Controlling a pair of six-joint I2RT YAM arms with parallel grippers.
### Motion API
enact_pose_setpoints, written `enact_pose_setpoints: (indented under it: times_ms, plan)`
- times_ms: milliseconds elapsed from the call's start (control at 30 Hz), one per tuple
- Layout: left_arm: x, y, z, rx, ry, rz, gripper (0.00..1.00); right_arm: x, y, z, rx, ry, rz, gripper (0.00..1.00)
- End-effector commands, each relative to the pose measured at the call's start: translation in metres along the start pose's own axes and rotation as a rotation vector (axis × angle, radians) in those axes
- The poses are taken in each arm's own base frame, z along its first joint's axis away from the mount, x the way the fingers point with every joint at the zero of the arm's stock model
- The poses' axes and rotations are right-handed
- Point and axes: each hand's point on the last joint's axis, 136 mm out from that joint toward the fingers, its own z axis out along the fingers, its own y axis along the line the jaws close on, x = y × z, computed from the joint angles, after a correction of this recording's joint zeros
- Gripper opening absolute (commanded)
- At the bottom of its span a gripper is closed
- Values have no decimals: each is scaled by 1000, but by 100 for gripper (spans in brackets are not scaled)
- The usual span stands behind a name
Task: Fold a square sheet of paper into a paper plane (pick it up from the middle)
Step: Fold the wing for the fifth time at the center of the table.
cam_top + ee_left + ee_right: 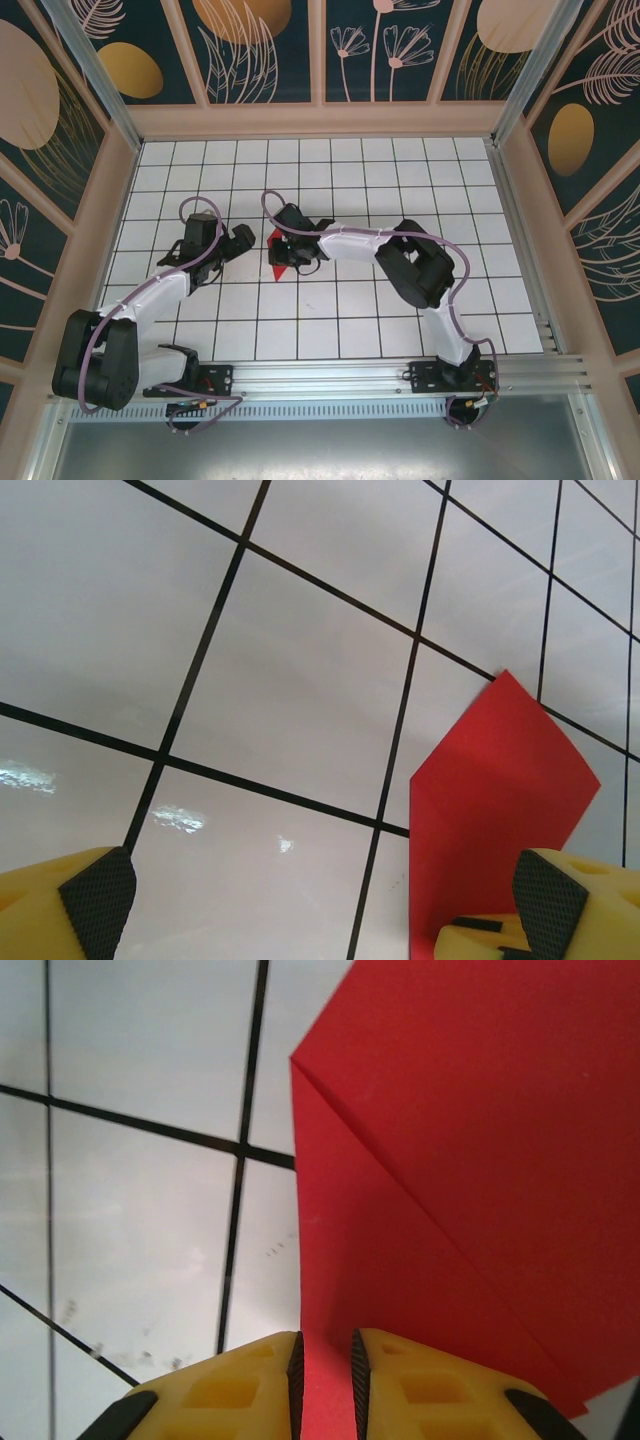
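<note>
The left arm [150,295] reaches from the near left corner over the white gridded tabletop [400,180], and its jaws end just left of the centre. In the left wrist view these jaws stand wide apart with nothing between them. One black pad [98,900] sits low on the left and the other low on the right, with bare tiles between. Just right of them is the paper [277,264], a small creased red shape near the middle of the tabletop. From the left wrist it rises as a red panel [495,810] with a pointed upper corner. I cannot tell whether its lower edge touches the tiles. In the right wrist view, one diagonal crease runs across the paper [470,1160]. The right jaws are just over it, with their yellow fingers [240,1390] a small gap apart and the red sheet showing through between them. The right arm [420,265] bends in from the near right and crosses leftward to the paper.
</note>
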Motion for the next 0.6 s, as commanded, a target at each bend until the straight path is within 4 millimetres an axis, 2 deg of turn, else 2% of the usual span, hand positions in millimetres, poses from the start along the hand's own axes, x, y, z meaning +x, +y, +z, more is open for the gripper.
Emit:
enact_pose_setpoints:
  times_ms: [0,133,267,333,433,500,567]
  plan:
    - [1,-5,3,37,8,-14,99,20,-31,-2,83,90,-91,24]
    - [1,-9,2,57,17,-3,98,33,-59,-15,119,151,-249,24]
    - [3,-12,1,77,23,2,99,60,-92,-32,64,282,-392,24]
    - [3,-15,0,90,23,4,98,65,-103,-43,66,302,-446,25]
    - [4,-17,0,104,26,5,99,50,-94,-63,47,230,-497,27]
    - [3,-18,0,110,26,6,98,20,-75,-82,38,99,-482,31]
    - [3,-19,0,114,27,10,99,-11,-63,-99,44,-32,-392,40]
